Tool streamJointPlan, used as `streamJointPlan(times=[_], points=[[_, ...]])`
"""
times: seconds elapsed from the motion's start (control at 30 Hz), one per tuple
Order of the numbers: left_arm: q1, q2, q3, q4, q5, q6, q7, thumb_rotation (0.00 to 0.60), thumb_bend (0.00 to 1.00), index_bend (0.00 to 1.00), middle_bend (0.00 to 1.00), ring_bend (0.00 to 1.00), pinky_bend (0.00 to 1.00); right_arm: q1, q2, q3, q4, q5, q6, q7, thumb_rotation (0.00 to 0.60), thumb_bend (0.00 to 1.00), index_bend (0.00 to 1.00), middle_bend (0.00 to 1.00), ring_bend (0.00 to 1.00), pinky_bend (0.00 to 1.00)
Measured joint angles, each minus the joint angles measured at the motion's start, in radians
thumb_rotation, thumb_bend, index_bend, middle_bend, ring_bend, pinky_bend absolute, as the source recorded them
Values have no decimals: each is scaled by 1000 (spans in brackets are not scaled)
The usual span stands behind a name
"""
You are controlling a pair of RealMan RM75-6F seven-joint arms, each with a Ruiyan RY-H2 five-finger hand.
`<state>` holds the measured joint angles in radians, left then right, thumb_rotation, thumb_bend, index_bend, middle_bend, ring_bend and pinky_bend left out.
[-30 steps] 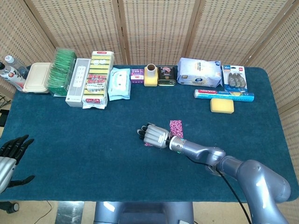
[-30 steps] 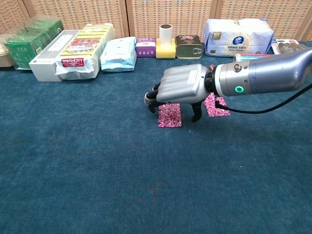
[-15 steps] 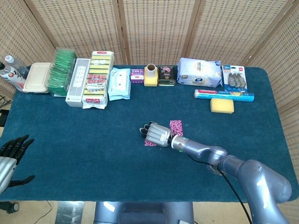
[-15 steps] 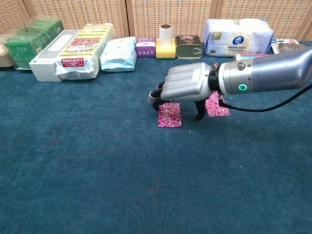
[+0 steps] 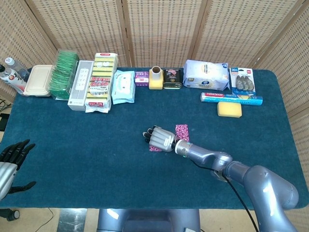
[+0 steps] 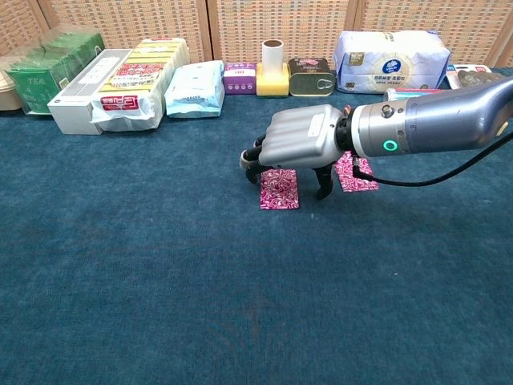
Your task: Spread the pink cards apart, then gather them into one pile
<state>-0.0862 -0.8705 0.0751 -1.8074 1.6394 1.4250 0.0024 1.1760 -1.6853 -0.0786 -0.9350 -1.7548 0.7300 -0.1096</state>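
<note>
Since half a second ago the right robot hand (image 6: 298, 147), fingers curled down on the nearer pink card (image 6: 279, 192) at frame centre, has shifted slightly left, the second pink card (image 6: 353, 173) just beside its wrist, so the gathering is unfinished; the left robot hand (image 5: 12, 155) idles with fingers apart.

Right hand (image 6: 300, 146) over near card (image 6: 279, 191); second card (image 6: 353, 175) right, apart; packages (image 6: 138, 72) behind.
</note>
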Motion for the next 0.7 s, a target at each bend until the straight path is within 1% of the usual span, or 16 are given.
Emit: streamJointPlan(times=[0.37, 0.7], points=[[3, 3, -1, 4, 2, 7, -12, 600, 80, 0, 0, 0, 61, 1, -19, -8, 17, 1, -4, -2, 600, 52, 214, 132, 230, 404], [2, 1, -1, 3, 0, 4, -8, 600, 79, 0, 0, 0, 60, -11, -26, -23, 26, -9, 25, 24, 600, 55, 362, 145, 237, 418]])
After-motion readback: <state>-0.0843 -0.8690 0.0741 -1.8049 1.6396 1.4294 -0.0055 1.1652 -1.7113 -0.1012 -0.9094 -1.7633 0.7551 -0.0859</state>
